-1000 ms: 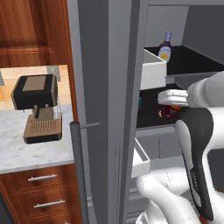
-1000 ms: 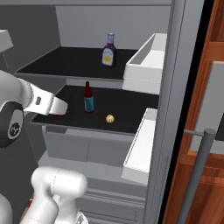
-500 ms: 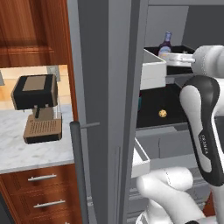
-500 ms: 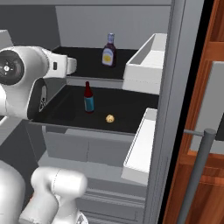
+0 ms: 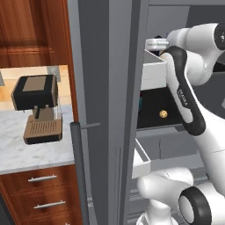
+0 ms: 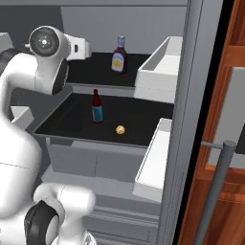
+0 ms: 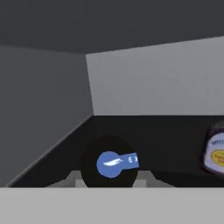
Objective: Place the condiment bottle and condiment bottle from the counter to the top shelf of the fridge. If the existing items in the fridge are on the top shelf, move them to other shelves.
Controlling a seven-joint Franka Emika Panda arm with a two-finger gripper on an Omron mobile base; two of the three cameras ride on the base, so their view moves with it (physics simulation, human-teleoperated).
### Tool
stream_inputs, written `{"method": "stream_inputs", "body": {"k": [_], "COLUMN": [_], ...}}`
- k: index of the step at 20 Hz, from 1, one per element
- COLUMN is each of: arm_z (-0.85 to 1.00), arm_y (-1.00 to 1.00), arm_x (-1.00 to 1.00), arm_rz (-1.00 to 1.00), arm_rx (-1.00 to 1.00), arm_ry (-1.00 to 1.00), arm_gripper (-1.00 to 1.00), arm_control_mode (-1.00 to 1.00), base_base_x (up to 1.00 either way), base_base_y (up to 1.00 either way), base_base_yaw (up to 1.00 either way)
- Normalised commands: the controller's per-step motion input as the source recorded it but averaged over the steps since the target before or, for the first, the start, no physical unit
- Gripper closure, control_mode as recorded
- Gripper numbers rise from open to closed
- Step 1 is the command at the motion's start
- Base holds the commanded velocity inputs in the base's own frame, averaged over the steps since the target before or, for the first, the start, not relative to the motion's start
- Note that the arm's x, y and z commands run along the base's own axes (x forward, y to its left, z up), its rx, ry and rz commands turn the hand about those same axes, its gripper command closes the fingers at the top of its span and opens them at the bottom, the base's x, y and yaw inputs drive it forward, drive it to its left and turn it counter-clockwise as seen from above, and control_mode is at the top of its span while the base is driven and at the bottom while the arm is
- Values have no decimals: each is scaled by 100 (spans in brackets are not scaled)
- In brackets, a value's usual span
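Note:
In the hand view my gripper [image 7: 109, 177] is shut on a dark condiment bottle [image 7: 109, 162], seen end-on with a round blue mark. It hangs just above the black top shelf [image 7: 170, 135] inside the fridge [image 6: 143, 19]. The other condiment bottle [image 6: 119, 55], bluish-capped with a pale label, stands upright further right on that shelf [image 6: 91, 72] and shows blurred at the right edge of the hand view [image 7: 215, 153]. My hand [image 6: 82, 48] reaches in from the left at top-shelf height. One shelf lower stand a red-necked, blue-labelled bottle [image 6: 97, 108] and a tan ball [image 6: 120, 129].
White door bins [image 6: 162, 67] hang on the open door to the right of the shelves. Grey drawers [image 6: 91, 162] lie under the lower shelf. The fridge door edge with its bar handle [image 5: 77, 167] stands between the fridge and the marbled counter [image 5: 22, 154], which carries a coffee machine [image 5: 37, 107].
The arm has swung up from the middle shelf's level to the top shelf, carrying the dark bottle with it. The jaws stayed shut. The items on the shelves have not moved.

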Motion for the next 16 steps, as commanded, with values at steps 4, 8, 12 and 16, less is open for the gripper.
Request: {"method": "stream_inputs", "body": {"k": [4,8,12,16], "arm_z": [-17,-31,-56,-54], "arm_y": [20,9,4,0], "arm_x": [87,79,53,46], "arm_rz": [0,0,0,0], "arm_rx": [-12,-10,-13,-12], "arm_ry": [10,3,3,1], "arm_gripper": [100,100,100,100], "arm_control_mode": [-100,-100,-100,-100], "base_base_x": [0,0,0,0], "base_base_y": [0,0,0,0], "base_base_yaw": [0,0,0,0]}}
